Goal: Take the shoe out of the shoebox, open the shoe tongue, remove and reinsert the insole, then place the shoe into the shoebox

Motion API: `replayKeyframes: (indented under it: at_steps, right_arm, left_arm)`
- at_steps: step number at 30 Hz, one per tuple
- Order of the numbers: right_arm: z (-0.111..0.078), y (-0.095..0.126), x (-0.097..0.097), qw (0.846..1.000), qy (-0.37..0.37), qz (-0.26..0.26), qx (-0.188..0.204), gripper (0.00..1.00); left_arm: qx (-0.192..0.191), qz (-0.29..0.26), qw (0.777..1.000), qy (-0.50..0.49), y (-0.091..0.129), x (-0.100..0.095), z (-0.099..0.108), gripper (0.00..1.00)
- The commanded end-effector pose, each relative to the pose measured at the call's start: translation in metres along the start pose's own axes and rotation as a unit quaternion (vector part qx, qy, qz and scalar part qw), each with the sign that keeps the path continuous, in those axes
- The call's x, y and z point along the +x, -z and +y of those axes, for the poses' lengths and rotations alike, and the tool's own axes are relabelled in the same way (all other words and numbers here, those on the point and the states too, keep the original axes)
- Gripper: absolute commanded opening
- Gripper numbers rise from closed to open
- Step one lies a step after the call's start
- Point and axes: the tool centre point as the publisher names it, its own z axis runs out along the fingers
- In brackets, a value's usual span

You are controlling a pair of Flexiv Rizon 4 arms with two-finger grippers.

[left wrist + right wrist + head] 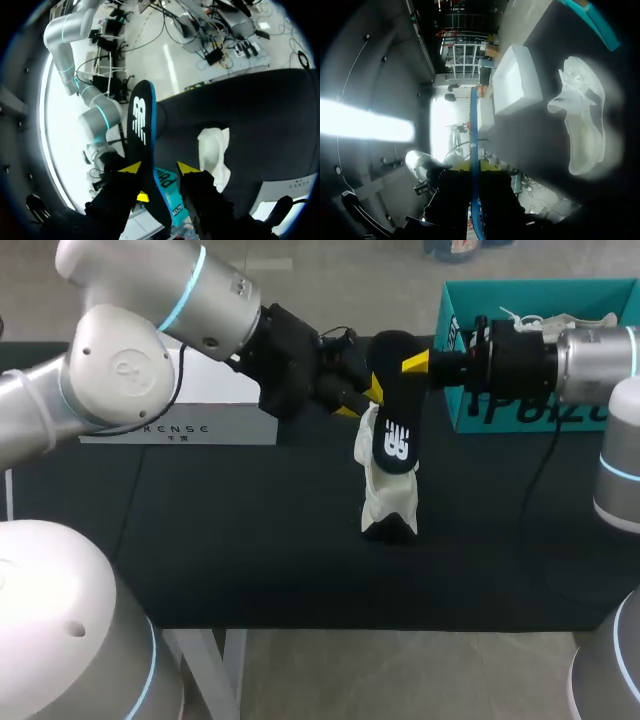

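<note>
Right gripper (pixel 418 364) pinching black insole (pixel 396 435) above white shoe (pixel 382 492). Left gripper (pixel 159 168) spread, insole between its fingers.

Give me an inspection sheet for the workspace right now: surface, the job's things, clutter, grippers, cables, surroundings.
Surface: black table.
Job's things: white shoe on the table, out of its box; black insole out of the shoe, held in the air above it; teal shoebox at the far right of the table.
Clutter: white box at the far left.
Grippers: right gripper shut on the insole, seen edge-on between its fingers; left gripper open, with the insole passing between its fingers.
Cables: black cable hangs from the right wrist; a thin cable loops along the left arm.
Surroundings: grey floor around the table; lab equipment and cables beyond it.
</note>
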Motion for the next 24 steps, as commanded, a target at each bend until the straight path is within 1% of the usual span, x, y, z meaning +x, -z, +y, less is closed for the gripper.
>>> replayKeyframes:
  at_steps: [1, 5, 7, 8, 10, 13, 17, 19, 21, 24]
  right_arm:
    - [0.001, -0.003, -0.005, 1.0, -0.003, -0.004, 0.003, 0.0]
    - [0.001, -0.005, -0.01, 1.0, 0.003, -0.024, 0.006, 0.0]
    - [0.001, -0.007, -0.013, 0.999, 0.004, -0.031, 0.007, 0.0]
    - [0.001, -0.007, -0.014, 0.999, 0.003, -0.033, 0.007, 0.0]
    - [0.002, -0.009, -0.018, 0.999, 0.001, -0.036, 0.008, 0.0]
    - [0.002, -0.012, -0.023, 0.999, -0.002, -0.04, 0.009, 0.0]
    - [0.003, -0.017, -0.026, 0.999, -0.004, -0.041, 0.011, 0.0]
    - [0.004, -0.02, -0.027, 0.999, -0.003, -0.041, 0.012, 0.0]
    - [0.005, -0.022, -0.027, 0.999, -0.003, -0.041, 0.012, 0.0]
    - [0.005, -0.026, -0.027, 0.999, -0.002, -0.041, 0.015, 0.0]
  left_arm:
    - [0.039, 0.062, 0.997, -0.013, 0.021, 0.002, 0.011, 1.0]
    - [0.071, 0.128, 0.989, -0.026, 0.032, 0.006, 0.017, 1.0]
    - [0.073, 0.163, 0.983, -0.03, 0.037, 0.006, 0.021, 1.0]
    - [0.078, 0.17, 0.982, -0.032, 0.039, 0.005, 0.022, 1.0]
    - [0.086, 0.211, 0.973, -0.032, 0.044, 0.004, 0.026, 1.0]
    - [0.099, 0.266, 0.959, -0.02, 0.051, 0.001, 0.025, 1.0]
    - [0.109, 0.313, 0.943, -0.001, 0.056, -0.004, 0.026, 1.0]
    - [0.111, 0.347, 0.931, 0.029, 0.059, -0.007, 0.026, 1.0]
    - [0.122, 0.399, 0.908, 0.032, 0.064, -0.007, 0.026, 1.0]
    - [0.134, 0.437, 0.889, 0.034, 0.068, -0.009, 0.026, 1.0]
